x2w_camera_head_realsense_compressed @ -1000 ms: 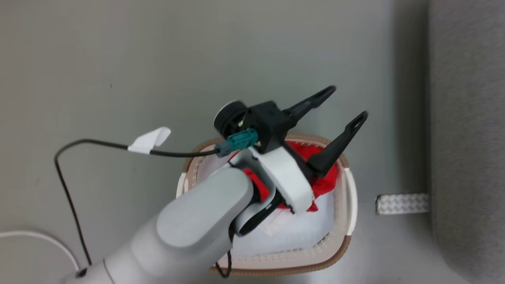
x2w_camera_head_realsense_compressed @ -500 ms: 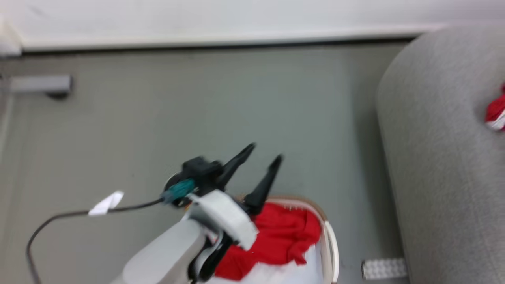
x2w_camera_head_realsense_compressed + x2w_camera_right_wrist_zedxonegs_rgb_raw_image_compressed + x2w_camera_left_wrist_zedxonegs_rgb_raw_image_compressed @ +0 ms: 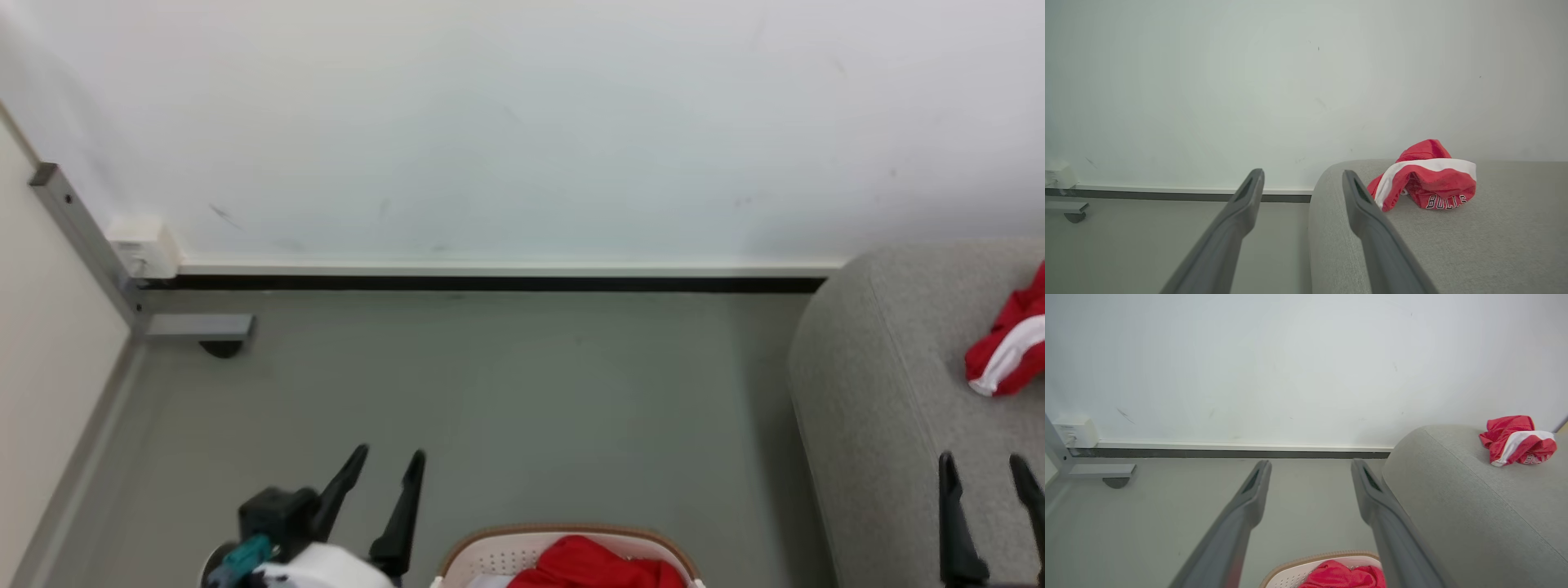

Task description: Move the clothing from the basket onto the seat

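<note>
Clothing (image 3: 592, 563) in the basket (image 3: 563, 531) at six o'clock looks light, limp, slippery; I'd pinch its raised fold. Striped garment (image 3: 1008, 351) sits on the seat (image 3: 882, 392), three o'clock. Left gripper (image 3: 389, 452), right gripper (image 3: 980, 458): apart, empty.

You face a plain white wall (image 3: 522, 122) with faint scuff marks (image 3: 222, 215) low on its left part. A white skirting strip (image 3: 506, 268) runs along its foot, with a dark band (image 3: 490, 283) directly beneath. The floor (image 3: 490, 392) is smooth, grey-green and evenly lit. At the left, a grey metal post (image 3: 82, 237) edges a cream panel (image 3: 41, 367). Its foot bar (image 3: 200, 327) has a black caster (image 3: 220, 349) under it. A small white box (image 3: 145, 247) sits beside the post. A light-grey sofa (image 3: 882, 392) stands at the right, by the wall.
</note>
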Robot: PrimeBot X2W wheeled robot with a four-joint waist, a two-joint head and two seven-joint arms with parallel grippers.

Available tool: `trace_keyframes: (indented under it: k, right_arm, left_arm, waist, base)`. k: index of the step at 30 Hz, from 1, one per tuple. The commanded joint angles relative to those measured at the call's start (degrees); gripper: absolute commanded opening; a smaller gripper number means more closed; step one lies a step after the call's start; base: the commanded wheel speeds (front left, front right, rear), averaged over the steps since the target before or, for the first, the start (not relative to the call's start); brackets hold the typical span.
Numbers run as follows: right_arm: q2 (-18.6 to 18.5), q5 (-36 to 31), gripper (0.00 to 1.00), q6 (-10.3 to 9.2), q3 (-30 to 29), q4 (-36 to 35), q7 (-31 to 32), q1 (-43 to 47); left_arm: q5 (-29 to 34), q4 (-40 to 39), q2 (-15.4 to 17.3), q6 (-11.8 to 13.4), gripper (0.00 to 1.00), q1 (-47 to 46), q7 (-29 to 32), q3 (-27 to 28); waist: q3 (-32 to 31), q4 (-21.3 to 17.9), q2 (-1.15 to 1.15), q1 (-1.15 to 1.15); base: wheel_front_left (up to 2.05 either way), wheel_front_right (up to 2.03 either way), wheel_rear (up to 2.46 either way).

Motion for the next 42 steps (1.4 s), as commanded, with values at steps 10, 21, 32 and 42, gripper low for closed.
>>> trace_keyframes:
  k: [10, 21, 32, 42]
  right_arm:
    - [2.49, -2.01, 1.0, -0.12, 0.66, 1.94, -4.03, 7.99]
    - [2.65, -1.03, 1.0, -0.12, 2.04, 3.16, -4.3, 6.51]
    - [2.6, -2.02, 1.0, -0.12, 1.04, -1.49, -4.24, 2.43]
    - [2.63, -0.98, 1.0, -0.12, 0.95, -5.38, -4.22, -4.44]
  left_arm:
    - [10.35, -2.57, -3.46, -2.57, 1.0, 14.03, -0.02, 12.84]
    - [16.61, -2.06, -7.79, -8.46, 1.0, 16.14, -0.03, 19.25]
    - [21.91, 0.29, -10.86, -12.07, 1.0, 7.38, 0.42, 16.65]
    - [26.36, 11.42, -12.31, -15.06, 1.0, -9.31, 11.22, 4.5]
  waist:
    - [-4.0, 3.48, 0.0, 0.03]
    - [-3.94, 3.38, 0.0, 0.03]
    - [2.81, -2.11, 0.0, 0.03]
    - [15.45, -8.1, 0.0, 0.03]
  base:
    - [0.0, 0.0, 0.0]
    - [0.0, 0.0, 0.0]
    - [0.0, 0.0, 0.0]
    - [0.0, 0.0, 0.0]
